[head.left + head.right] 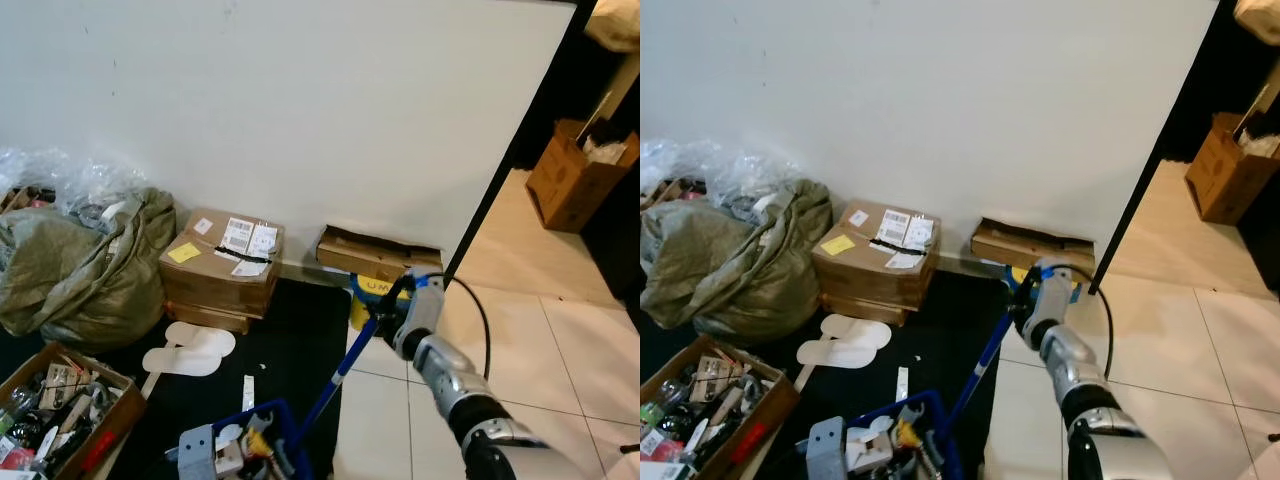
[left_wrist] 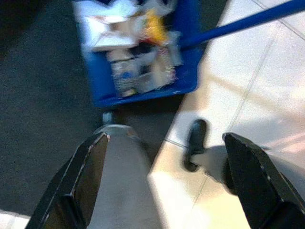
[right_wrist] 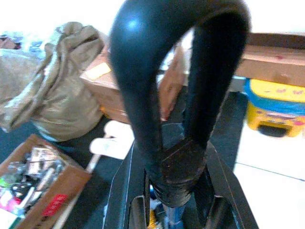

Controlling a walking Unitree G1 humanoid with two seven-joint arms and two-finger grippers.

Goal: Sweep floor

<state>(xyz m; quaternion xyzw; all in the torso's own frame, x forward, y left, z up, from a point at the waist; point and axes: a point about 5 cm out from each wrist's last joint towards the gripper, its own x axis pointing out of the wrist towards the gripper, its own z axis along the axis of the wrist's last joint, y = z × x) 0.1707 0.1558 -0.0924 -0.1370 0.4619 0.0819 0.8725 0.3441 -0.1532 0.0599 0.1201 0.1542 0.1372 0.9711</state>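
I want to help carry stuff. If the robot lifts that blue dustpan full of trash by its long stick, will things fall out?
Probably some. The blue dustpan looks piled high with loose scraps, so tilting could spill them. The right gripper holds the long handle far from the pan, so it would likely swing.

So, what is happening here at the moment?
The robot's right end effector grips the black loop at the top of a blue handle. The handle runs down to a blue dustpan full of scraps, standing at the edge of the dark mat. The left end effector hangs open above the floor.
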